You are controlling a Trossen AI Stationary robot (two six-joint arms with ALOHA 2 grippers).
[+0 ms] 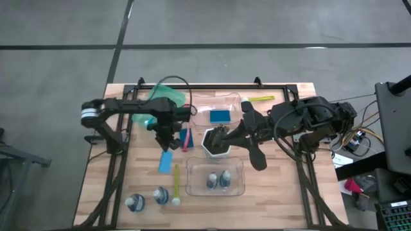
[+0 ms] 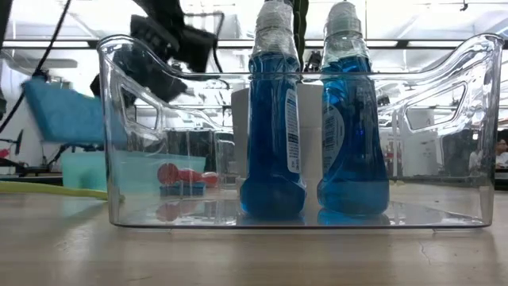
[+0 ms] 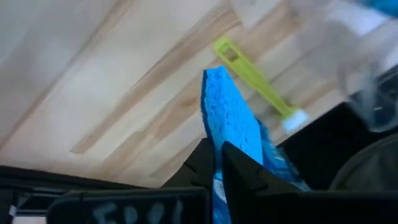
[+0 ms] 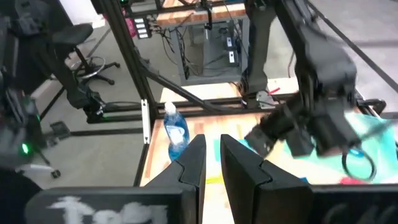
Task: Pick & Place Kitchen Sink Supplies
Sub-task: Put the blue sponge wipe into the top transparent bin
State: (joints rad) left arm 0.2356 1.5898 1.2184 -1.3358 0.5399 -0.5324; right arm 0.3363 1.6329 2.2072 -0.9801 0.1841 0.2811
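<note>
Left gripper [image 3: 217,155] pinching flat porous blue sponge [image 3: 231,121], lifted off pale wood-plank table [image 1: 282,186].

Sponge edge-on between the fingers, above table left of centre, near slim yellow brush [image 3: 255,78]. Clear rigid bin [image 2: 444,119] holding two blue-liquid bottles [image 2: 274,119]. Cluttered workshop behind. Right gripper [image 4: 211,165] aloft mid-table, jaws nearly together, empty.

High view straight down over whole table [image 1: 96,192]; low view level at tabletop, pressed against clear bin [image 2: 294,214] holding two bottles [image 2: 274,119], same bin as overhead; left wrist view close on blue sponge [image 3: 230,118]; right wrist view facing across toward left arm.
</note>
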